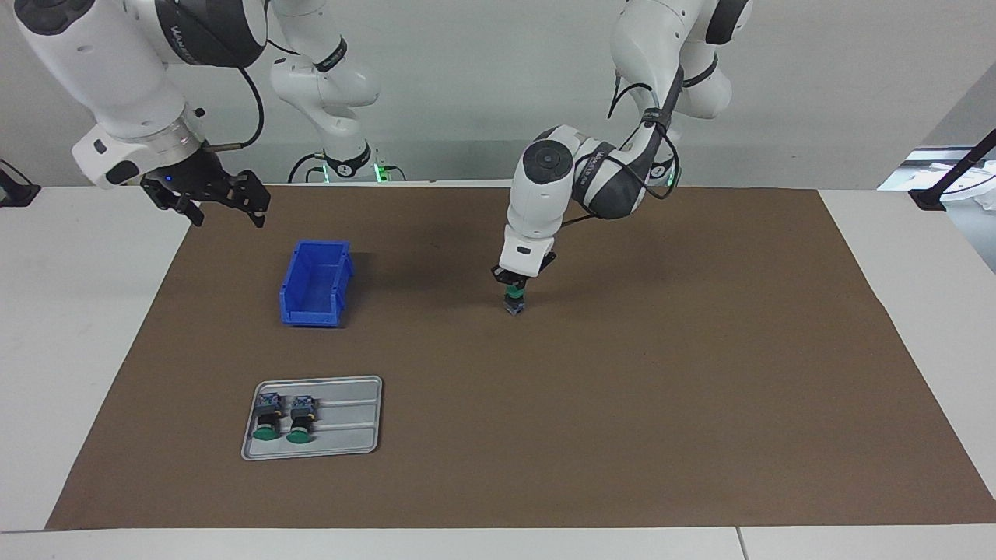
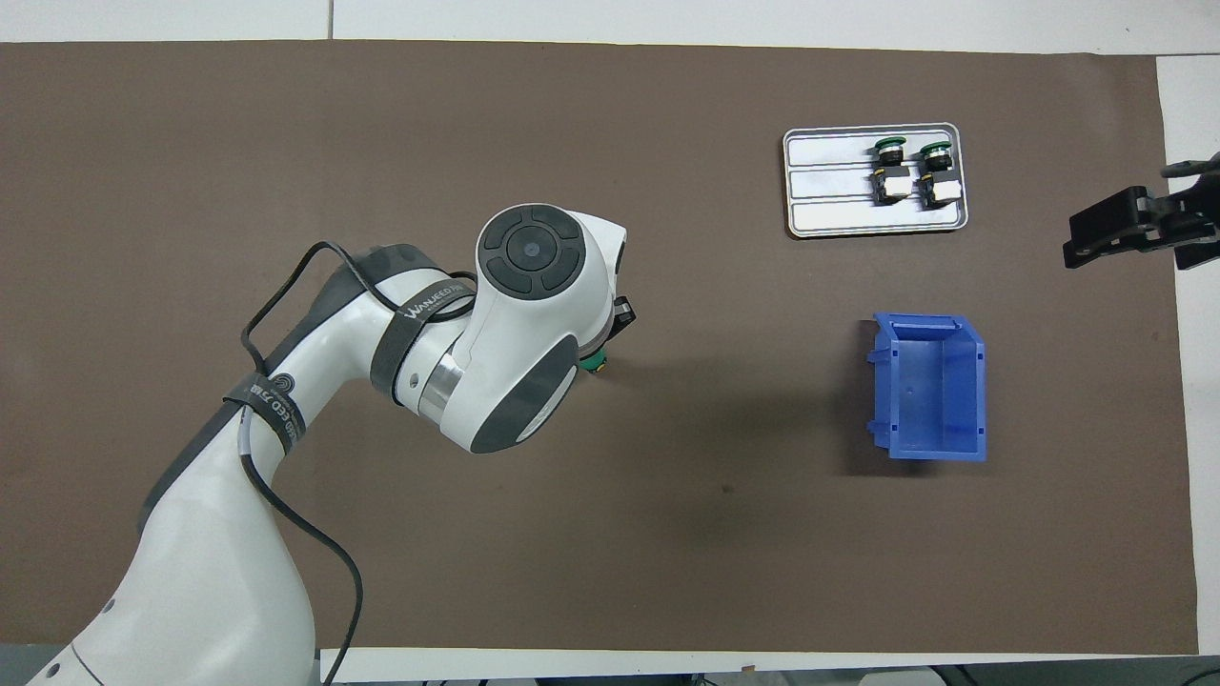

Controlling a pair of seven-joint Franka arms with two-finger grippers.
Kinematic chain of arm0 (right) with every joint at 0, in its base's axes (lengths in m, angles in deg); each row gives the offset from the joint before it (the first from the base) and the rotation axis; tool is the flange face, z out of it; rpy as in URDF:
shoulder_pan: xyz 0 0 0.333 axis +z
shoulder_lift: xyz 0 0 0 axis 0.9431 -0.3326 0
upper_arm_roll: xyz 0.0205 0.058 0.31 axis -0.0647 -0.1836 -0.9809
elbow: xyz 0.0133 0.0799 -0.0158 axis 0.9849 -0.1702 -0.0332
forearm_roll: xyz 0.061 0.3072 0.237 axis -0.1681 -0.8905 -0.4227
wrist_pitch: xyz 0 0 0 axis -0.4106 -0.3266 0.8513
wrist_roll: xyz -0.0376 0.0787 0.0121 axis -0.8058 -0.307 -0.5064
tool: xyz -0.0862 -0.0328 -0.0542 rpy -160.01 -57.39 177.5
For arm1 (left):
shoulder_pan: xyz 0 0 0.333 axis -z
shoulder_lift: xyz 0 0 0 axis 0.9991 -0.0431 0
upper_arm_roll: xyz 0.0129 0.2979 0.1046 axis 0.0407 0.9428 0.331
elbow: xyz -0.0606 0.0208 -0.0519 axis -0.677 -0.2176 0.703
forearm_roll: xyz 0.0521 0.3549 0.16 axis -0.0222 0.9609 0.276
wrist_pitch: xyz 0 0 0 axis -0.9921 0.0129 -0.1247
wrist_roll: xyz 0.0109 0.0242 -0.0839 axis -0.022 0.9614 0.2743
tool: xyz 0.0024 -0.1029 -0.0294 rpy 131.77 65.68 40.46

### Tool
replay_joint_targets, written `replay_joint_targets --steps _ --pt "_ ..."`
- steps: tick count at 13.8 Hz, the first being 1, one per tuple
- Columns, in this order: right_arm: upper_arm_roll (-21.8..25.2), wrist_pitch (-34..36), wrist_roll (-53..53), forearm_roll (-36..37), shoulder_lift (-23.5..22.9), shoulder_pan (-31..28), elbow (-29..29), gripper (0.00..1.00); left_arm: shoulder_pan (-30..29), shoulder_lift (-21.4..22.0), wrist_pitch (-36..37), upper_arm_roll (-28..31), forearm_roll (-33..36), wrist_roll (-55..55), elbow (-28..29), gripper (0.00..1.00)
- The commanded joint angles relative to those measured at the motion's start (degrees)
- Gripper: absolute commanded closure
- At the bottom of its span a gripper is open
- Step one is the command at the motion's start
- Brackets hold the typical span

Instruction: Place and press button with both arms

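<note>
Facing view: left gripper [image 1: 513, 285] at frame centre, pointing straight down, fingertips closed together and coming down just above the green cap of the button [image 1: 514, 300]. Nothing is clamped between the fingers; there is no contact yet. The button stands upright on the brown mat [image 1: 622, 404], mid-table. Right gripper [image 1: 222, 201] in the upper left of the frame, raised over the mat's edge, fingers spread wide, empty; that arm waits. Blue bin [image 1: 315, 283] left of centre, open and with nothing in it. Grey tray [image 1: 342, 420] lower left, carrying two more buttons [image 1: 284, 416] lying on their sides, green caps toward the bottom of the frame.

Overhead view: the left arm's wrist covers almost all of the left gripper [image 2: 610, 333]; only a sliver of the button's [image 2: 596, 360] green cap shows at centre, so contact cannot be read here. Right gripper [image 2: 1139, 227] at the right edge, open. Bin [image 2: 929, 386] right of centre, interior visible. Tray [image 2: 829, 186] upper right, its spare buttons [image 2: 910, 171] clearer.
</note>
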Motion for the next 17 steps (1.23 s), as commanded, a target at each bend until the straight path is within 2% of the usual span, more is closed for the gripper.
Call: replay_joint_targets --steps 1,17 --pt "-0.36 -0.4 -1.28 -0.47 1.5 -0.58 -1.77 0.02 0.72 -0.29 -1.83 0.47 1.17 1.2 0.44 1.0" --pt "-0.36 -0.4 -1.19 -0.47 1.5 -0.58 -1.77 0.02 0.8 -0.03 -6.41 0.38 1.25 0.76 5.46 1.0"
